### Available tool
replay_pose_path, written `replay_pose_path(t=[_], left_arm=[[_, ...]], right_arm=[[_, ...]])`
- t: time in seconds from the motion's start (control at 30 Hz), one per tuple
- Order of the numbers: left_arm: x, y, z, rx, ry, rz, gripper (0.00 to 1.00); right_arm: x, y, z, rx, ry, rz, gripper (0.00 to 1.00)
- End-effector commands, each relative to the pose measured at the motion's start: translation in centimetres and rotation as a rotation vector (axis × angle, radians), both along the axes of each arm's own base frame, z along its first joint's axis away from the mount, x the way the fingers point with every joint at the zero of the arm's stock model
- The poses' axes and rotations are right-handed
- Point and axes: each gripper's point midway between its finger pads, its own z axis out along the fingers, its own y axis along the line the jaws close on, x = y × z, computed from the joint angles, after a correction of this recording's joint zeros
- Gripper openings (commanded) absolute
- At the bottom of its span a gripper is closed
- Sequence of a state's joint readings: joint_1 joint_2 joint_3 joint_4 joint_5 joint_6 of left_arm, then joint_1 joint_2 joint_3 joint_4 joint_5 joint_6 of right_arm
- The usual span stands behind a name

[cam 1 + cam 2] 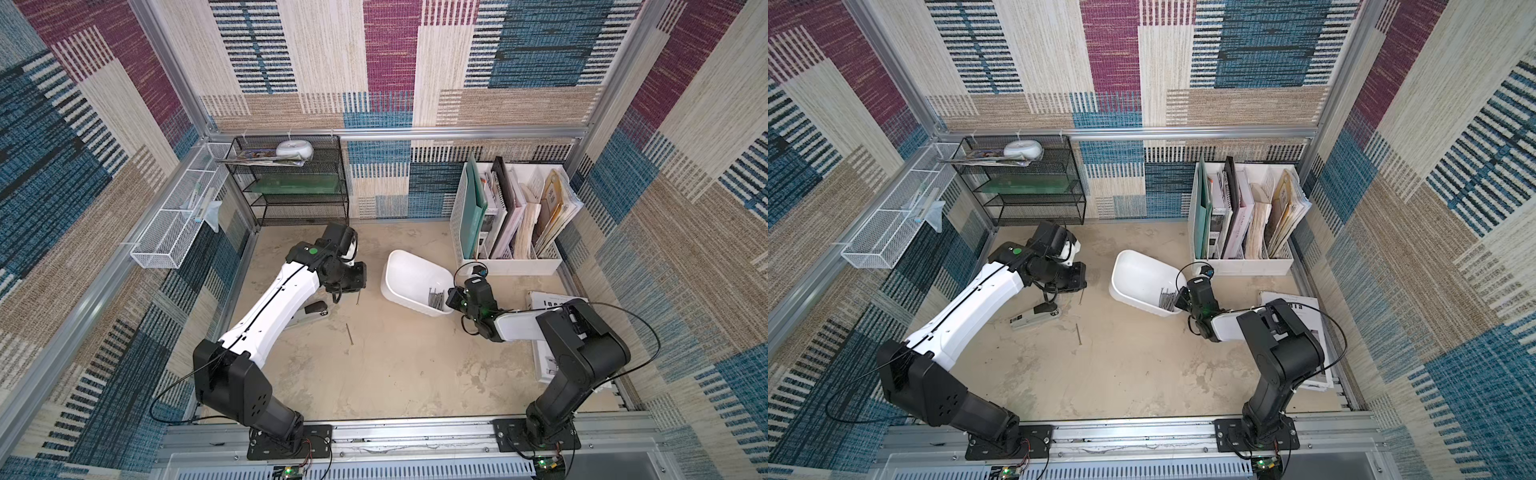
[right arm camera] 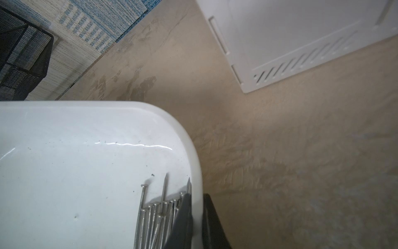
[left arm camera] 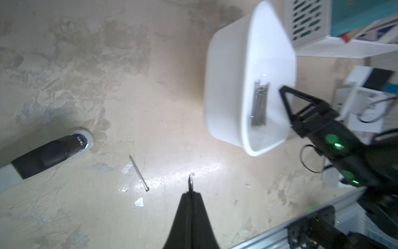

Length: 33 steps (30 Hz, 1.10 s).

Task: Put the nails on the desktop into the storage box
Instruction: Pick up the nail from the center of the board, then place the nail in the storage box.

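Left wrist view: left tool [image 3: 190, 194] clamps nail [image 3: 190, 182], point outward; box [image 3: 226, 86] lies to its right, rim pinched by right tool [image 2: 197, 208].

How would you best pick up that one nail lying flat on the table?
I'd pinch the loose nail mid-shaft, coming straight down from above, jaws crosswise to its length. It lies flat on the desktop with nothing touching it, so only its thin sides offer a hold.

Held nail [image 3: 190, 182], apparently, in closed left gripper [image 3: 190, 194]; loose nail [image 3: 139, 172] beside.
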State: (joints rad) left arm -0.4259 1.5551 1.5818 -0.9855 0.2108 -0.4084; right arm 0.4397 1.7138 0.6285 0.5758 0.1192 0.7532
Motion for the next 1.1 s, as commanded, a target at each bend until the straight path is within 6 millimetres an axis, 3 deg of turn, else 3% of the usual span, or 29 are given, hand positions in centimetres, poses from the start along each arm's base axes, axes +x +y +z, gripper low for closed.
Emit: replay_pose_path(t=[0.0, 0.13, 0.23, 0.3, 0.63, 0.87, 1.03, 1.07], left_arm=[[-1.0, -2.7, 2.8, -0.051, 0.010, -0.063, 0.00], [0.2, -7.4, 5.0, -0.085, -0.025, -0.136, 0.00], [1.6, -10.3, 3.8, -0.065, -0.005, -0.178, 0.00], [2.7, -11.3, 1.5, -0.044, 0.042, -0.178, 0.00], [6.7, -12.1, -5.7, 0.078, 0.111, -0.125, 0.00], [6.5, -11.2, -10.7, 0.147, 0.180, -0.098, 0.00], [6.1, -10.6, -12.5, 0.163, 0.197, -0.068, 0.00], [6.0, -10.6, -12.5, 0.159, 0.201, -0.070, 0.09]], right_arm=[[-1.6, -0.4, -2.2, -0.052, 0.101, 0.008, 0.00], [-1.6, -0.3, -1.8, -0.056, 0.093, 0.002, 0.00], [-1.5, 0.0, -1.7, -0.056, 0.092, 0.007, 0.00], [-1.5, 0.1, -1.5, -0.058, 0.088, 0.007, 0.00], [-1.7, 0.1, -1.5, -0.064, 0.088, 0.012, 0.00], [-1.8, 0.0, -1.6, -0.070, 0.086, 0.013, 0.00], [-1.9, 0.2, -2.0, -0.065, 0.097, 0.016, 0.00], [-1.9, 0.1, -2.1, -0.065, 0.097, 0.016, 0.00]])
